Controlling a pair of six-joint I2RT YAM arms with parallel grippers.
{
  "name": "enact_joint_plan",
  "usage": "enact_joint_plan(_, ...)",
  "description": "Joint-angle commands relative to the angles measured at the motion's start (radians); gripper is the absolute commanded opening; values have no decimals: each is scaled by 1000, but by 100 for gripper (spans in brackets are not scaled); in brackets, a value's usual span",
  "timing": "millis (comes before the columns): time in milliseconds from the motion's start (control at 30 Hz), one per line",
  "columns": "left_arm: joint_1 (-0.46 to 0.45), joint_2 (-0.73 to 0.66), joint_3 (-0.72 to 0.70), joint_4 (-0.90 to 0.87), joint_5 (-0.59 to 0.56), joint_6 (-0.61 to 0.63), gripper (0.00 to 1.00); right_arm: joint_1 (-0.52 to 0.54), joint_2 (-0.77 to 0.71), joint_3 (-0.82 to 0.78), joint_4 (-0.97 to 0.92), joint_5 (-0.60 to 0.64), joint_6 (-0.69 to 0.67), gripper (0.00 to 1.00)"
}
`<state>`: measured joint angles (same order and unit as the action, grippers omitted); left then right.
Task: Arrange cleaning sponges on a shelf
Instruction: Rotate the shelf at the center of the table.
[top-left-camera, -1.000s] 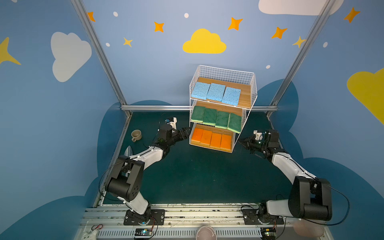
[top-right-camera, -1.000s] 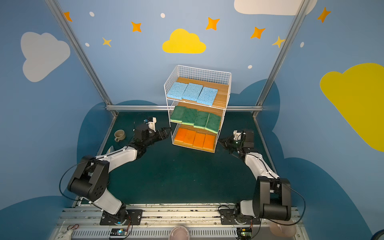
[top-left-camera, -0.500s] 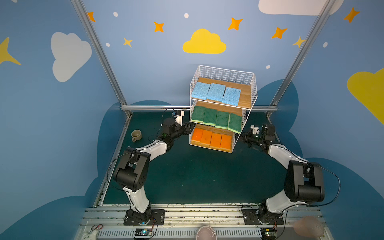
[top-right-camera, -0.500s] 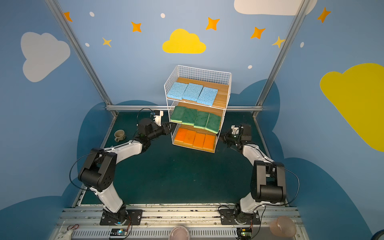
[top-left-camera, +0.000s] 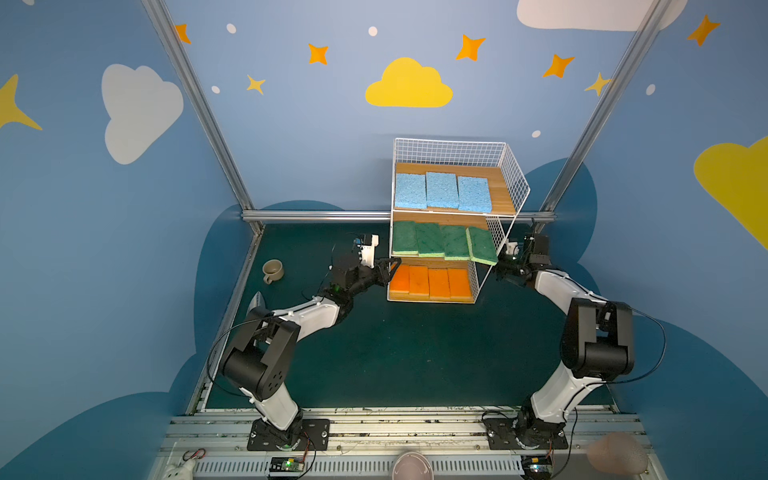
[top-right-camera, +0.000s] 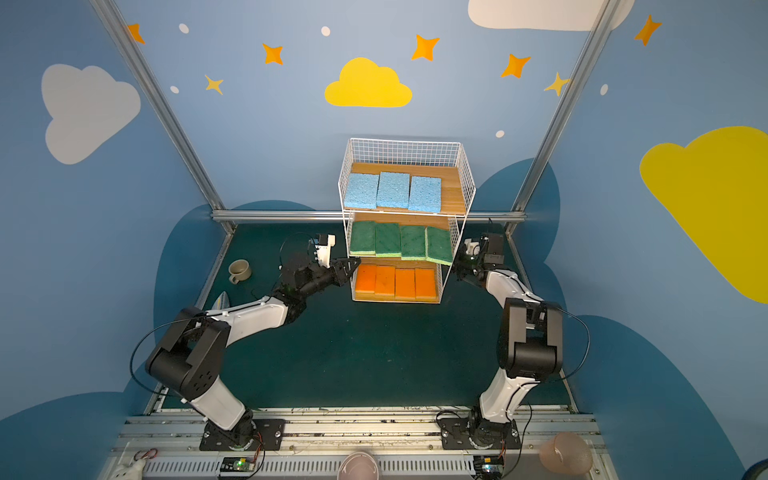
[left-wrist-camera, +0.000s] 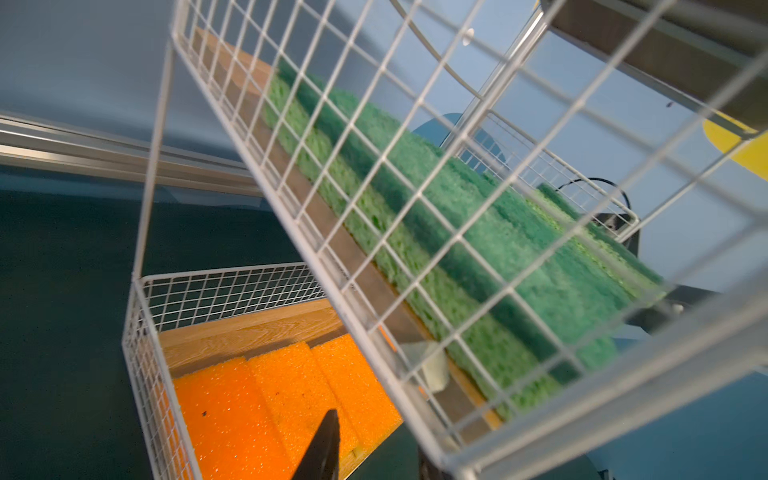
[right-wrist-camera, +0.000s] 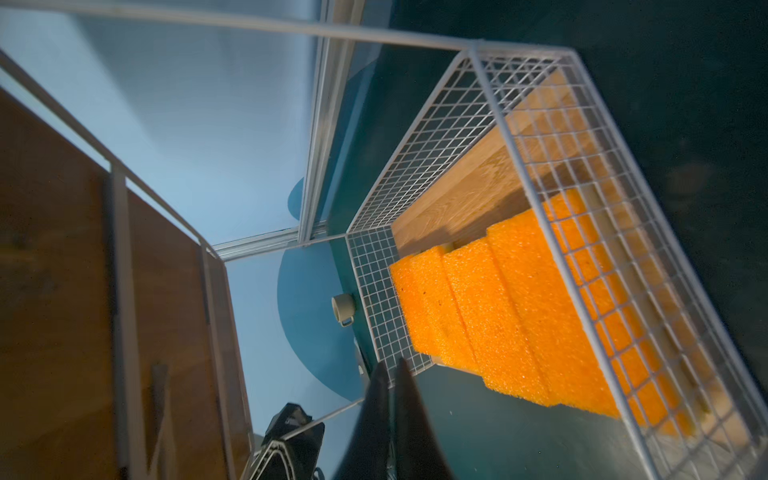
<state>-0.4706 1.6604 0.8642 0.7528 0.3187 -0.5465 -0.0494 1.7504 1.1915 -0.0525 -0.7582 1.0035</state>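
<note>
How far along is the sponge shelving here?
Done: eleven sponges sit on the shelf by colour, three blue sponges on top, four green sponges in the middle, four orange sponges below. In hand: no sponge; the left pincer and right pincer flank the shelf. Remaining, probably: straightening the rightmost green sponge, which sits askew.

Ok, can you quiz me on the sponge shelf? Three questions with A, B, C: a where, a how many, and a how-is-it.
1. Where on the shelf are the blue sponges?
A. top board
B. middle board
C. bottom board

2. How many green sponges are there?
A. two
B. four
C. six

3. How is the top board?
A. full end to end
B. empty
C. partly filled

Answers:
1 A, they lie on the highest board.
2 B, four sit in a row.
3 C, bare wood shows beside three sponges.
</note>
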Motion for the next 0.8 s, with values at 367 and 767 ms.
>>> enact_joint_plan(367,-116,-61,-132,117,28,-136,30,-141,-197,15,-344,94,-180,41)
enact_joint_plan(767,-163,-93,-176,154,22,-171,36,-155,-553,-145,-472,165,-196,48)
